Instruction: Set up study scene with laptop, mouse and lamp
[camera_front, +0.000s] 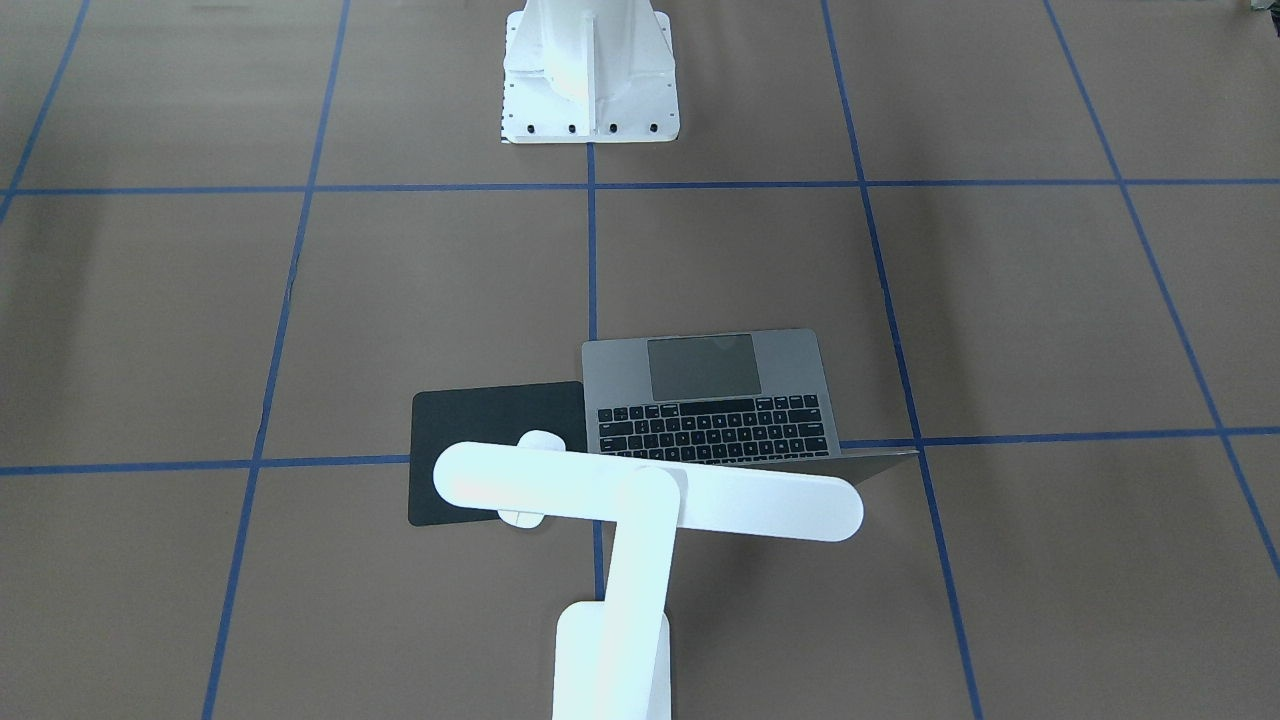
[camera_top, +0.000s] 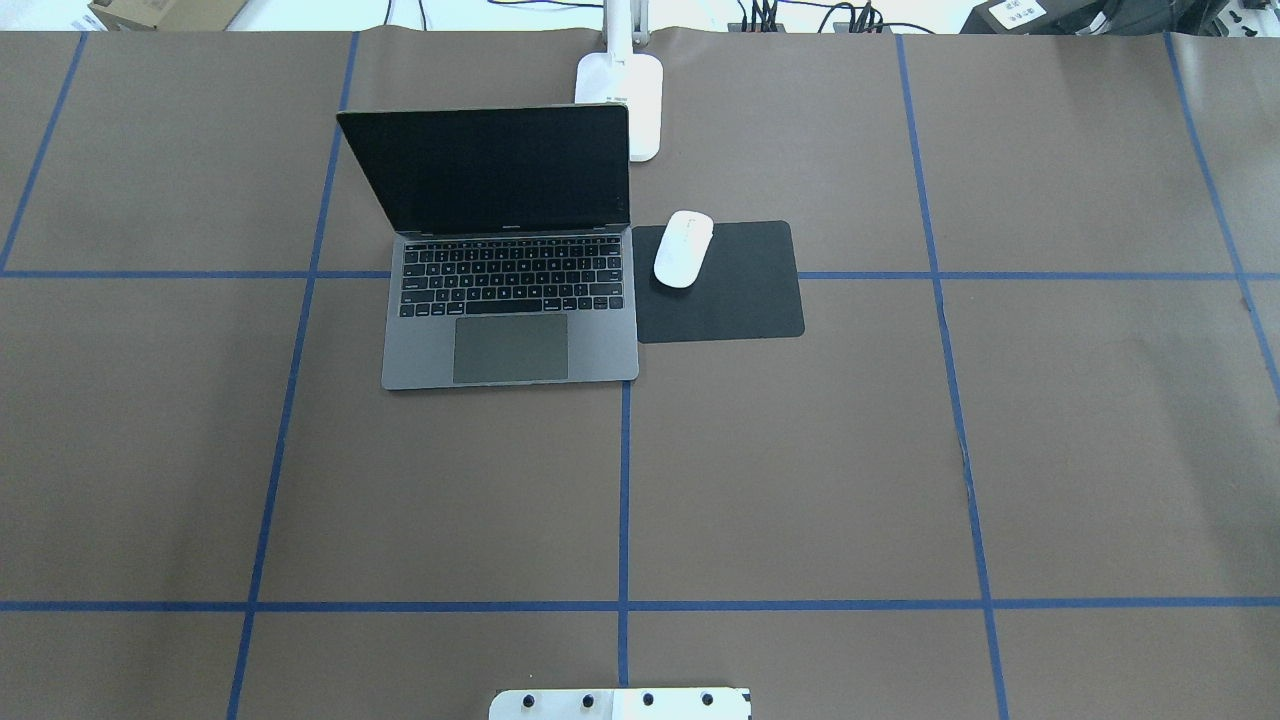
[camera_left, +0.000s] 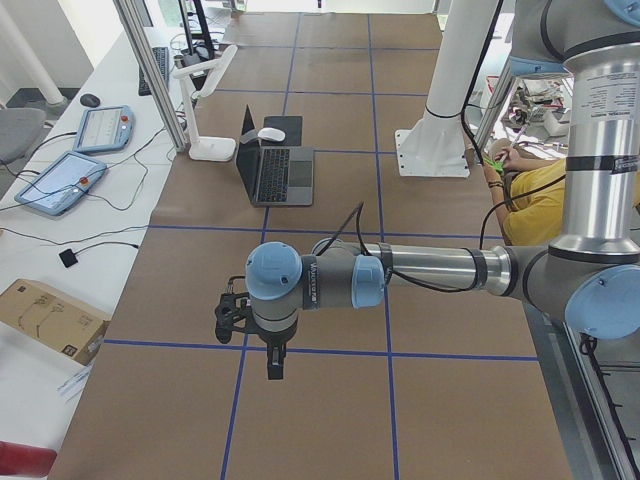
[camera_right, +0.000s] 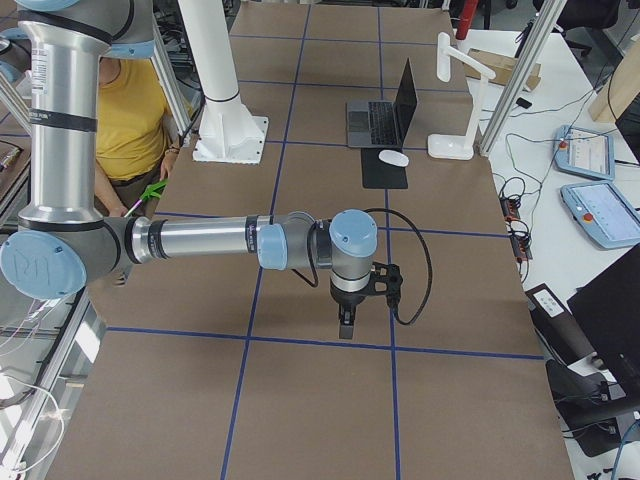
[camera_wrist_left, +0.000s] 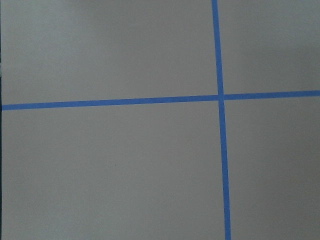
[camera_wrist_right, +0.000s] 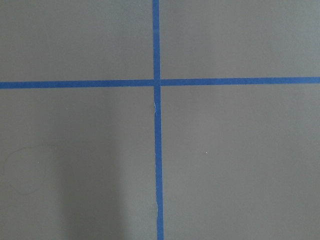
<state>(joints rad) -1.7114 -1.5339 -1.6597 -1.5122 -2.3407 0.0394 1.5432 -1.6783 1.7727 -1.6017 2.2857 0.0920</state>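
Laptop (camera_top: 510, 300) stands open; white mouse (camera_top: 683, 248) sits on black pad (camera_top: 740, 300) beside it, lamp (camera_top: 622, 95) behind; left gripper (camera_left: 274, 368) and right gripper (camera_right: 345, 330) hover well apart, jaw opening cannot be told

Laptop (camera_top: 510, 300) open on worktop (camera_top: 900, 450), left of centre from the robot's side, screen at the far side. Pad (camera_top: 740, 295) flat just right of it, edges touching or nearly so. Mouse (camera_top: 683, 248) on pad's far-left corner, beside laptop hinge. Lamp (camera_top: 642, 100) base behind laptop's right rear corner, near worktop's far edge.
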